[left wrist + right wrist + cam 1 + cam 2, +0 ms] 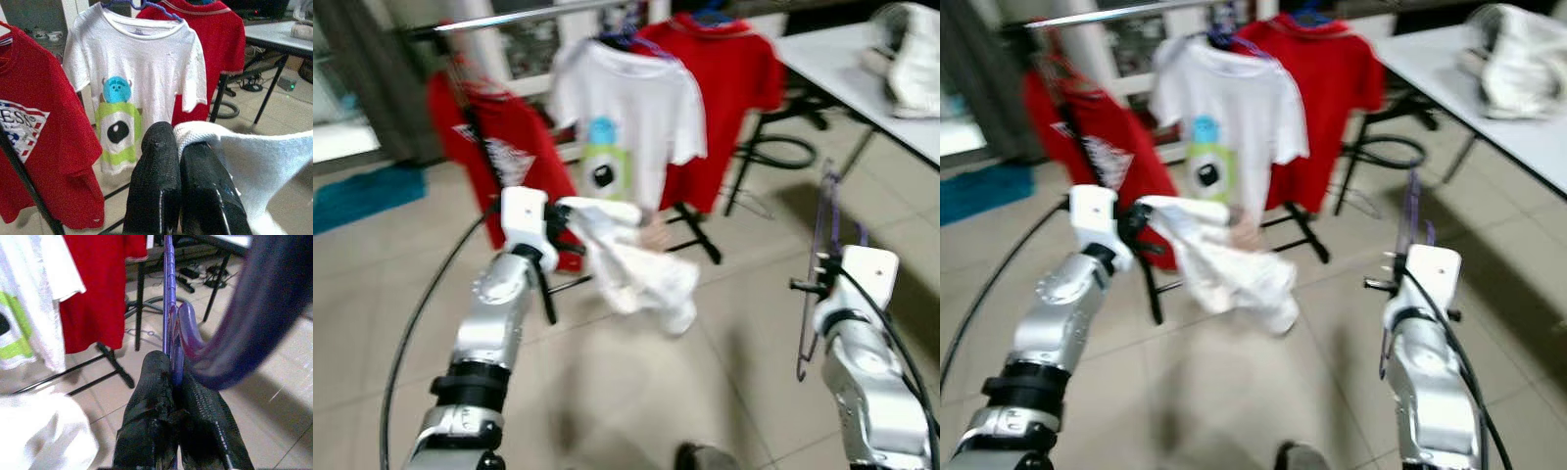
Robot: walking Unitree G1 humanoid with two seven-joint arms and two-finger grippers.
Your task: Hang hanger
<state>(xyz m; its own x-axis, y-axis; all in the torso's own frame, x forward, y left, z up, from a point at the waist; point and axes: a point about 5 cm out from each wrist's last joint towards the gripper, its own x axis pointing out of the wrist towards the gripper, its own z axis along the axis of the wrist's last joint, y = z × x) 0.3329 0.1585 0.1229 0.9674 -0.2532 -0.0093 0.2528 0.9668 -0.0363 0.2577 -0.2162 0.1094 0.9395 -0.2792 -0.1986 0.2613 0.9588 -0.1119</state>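
Note:
A purple hanger point(823, 230) stands upright in my right gripper point(815, 286), low on the right. The right wrist view has the two black fingers point(151, 382) shut on the hanger's purple bar point(168, 293), with its hook curving close to the camera. My left gripper point(558, 220) is raised at centre left and is shut on a white garment point(641, 269) that droops to the right of it. In the left wrist view the white garment point(254, 161) is pinched at the fingertips point(159, 147). Behind stands a clothes rack, its rail point(509, 18) high at the back.
On the rail hang a red printed shirt point(504, 147), a white shirt with a green monster point(626, 117) and a red shirt point(724, 88). The rack's black foot point(697, 233) crosses the tiled floor. A white table point(842, 69) holding white cloth point(911, 69) is at right. A blue mat point(367, 196) lies at left.

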